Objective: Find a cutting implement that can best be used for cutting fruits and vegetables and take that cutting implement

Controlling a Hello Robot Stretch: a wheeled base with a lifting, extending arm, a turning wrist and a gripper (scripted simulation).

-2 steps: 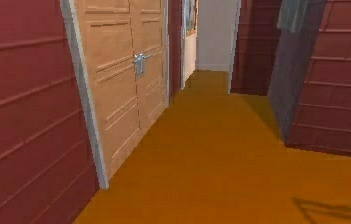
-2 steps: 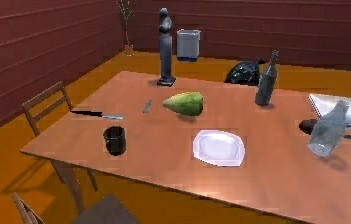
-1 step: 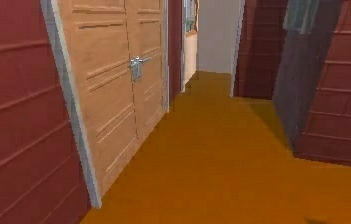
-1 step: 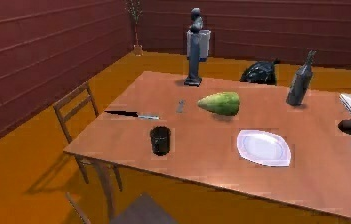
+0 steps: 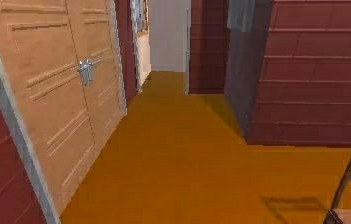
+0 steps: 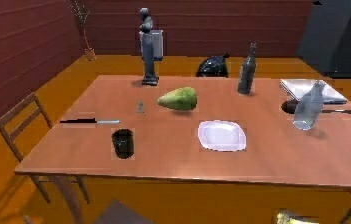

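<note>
Knife (image 6: 90,122) flat on table (image 6: 163,155), near mug (image 6: 123,144)

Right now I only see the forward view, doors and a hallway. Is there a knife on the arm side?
Observer: Yes, a knife lies on the wooden table, near its left end in the arm side view.
Operator: Anything close to it?
Observer: A black mug stands nearer the camera than the blade end, apart from it.
Operator: Where does the handle point?
Observer: The dark handle points to that view's left, toward a wooden chair.
</note>
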